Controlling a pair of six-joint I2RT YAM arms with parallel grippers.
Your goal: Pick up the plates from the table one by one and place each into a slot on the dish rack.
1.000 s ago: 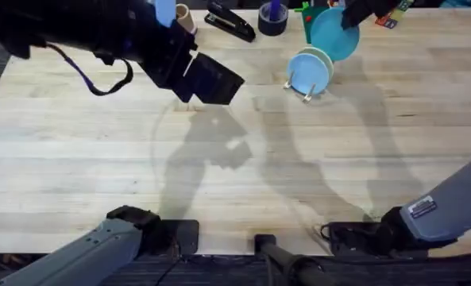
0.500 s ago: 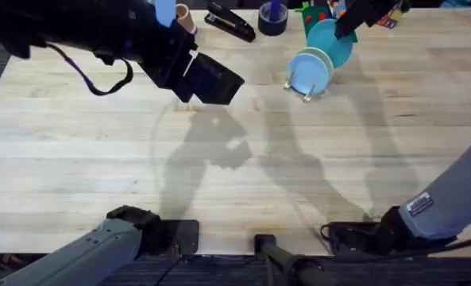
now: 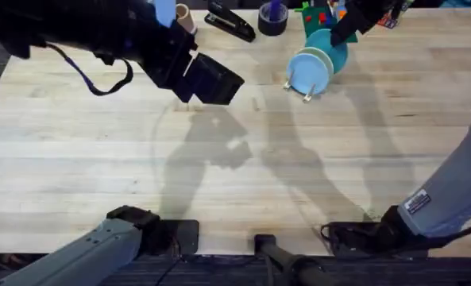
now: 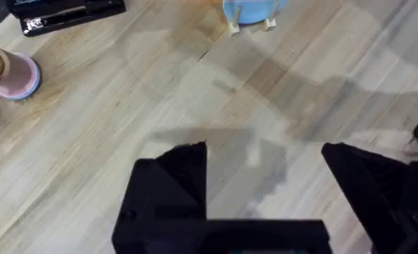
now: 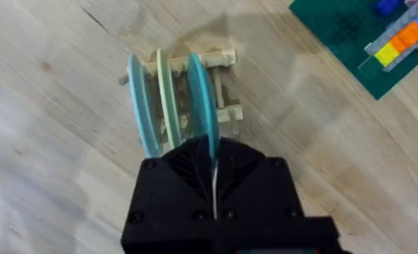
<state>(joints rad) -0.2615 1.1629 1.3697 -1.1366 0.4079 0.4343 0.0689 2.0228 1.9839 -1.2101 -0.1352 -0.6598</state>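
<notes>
The dish rack (image 5: 221,59) stands at the far middle of the table (image 3: 243,175), and in the overhead view the rack (image 3: 306,89) carries a light blue plate (image 3: 309,70) on edge. In the right wrist view the light blue plate (image 5: 139,106) and a pale yellow plate (image 5: 165,99) stand in slots. My right gripper (image 5: 213,168) is shut on the turquoise plate (image 5: 201,102), held upright in the rack beside the yellow one. From above, the turquoise plate (image 3: 335,48) hangs under the right gripper (image 3: 342,30). My left gripper (image 4: 265,176) hovers open over bare wood, well left of the rack.
A black stapler (image 3: 229,21), a dark tape roll (image 3: 272,17) and a green baseplate (image 5: 349,35) with coloured bricks lie along the far edge behind the rack. A pink-based roll (image 4: 13,74) sits near the stapler (image 4: 64,14). Wide bare wood lies in front.
The right gripper has carried the turquoise plate left and down, closer onto the rack behind the other plates. The left arm has stayed still.
</notes>
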